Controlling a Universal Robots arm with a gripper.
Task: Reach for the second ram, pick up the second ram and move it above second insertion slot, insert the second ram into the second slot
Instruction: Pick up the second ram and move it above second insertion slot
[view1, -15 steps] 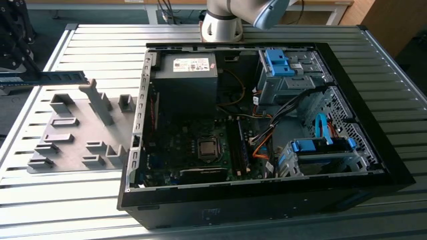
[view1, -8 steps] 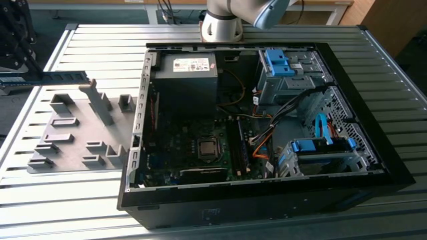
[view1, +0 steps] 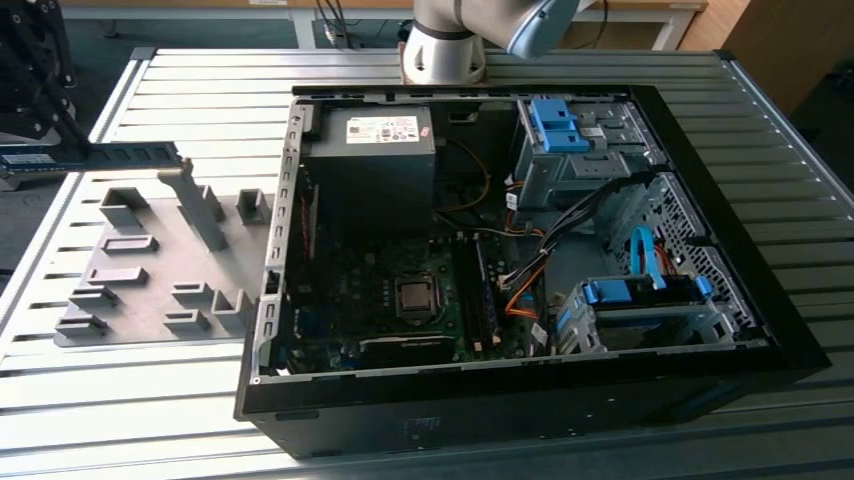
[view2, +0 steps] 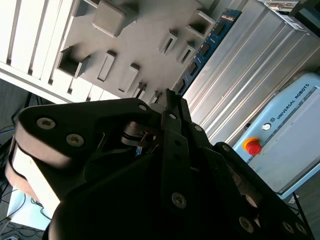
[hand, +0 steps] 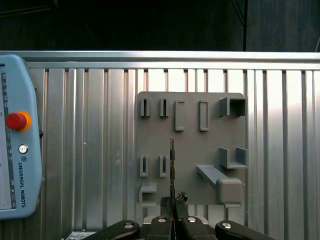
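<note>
- Second ram (view1: 100, 157): the stick is held lengthwise and roughly level, at the exterior view's left of the open computer case (view1: 534, 400), well apart from it.
- Gripper (hand: 172, 212): the fingers (hand: 161, 220) are clamped together around the middle of the second ram. The rest of the stick juts out free on both sides of them.
- In the first wrist view the second ram (hand: 172, 165) shows edge-on as a thin dark line, set over the grey fixture plate (hand: 190, 145).
- In the second wrist view the second ram (view2: 207, 45) shows its blue face with a row of dark chips. It runs from the gripper (view2: 172, 102) out along one edge of the fixture plate (view2: 135, 40).
- The fixture plate lies flat on the slatted metal table (view1: 134, 430), just beside the case on the exterior view's left.
- A pale blue teach pendant (hand: 17, 165) with a red button (hand: 16, 120) lies on the table, near the plate.
</note>
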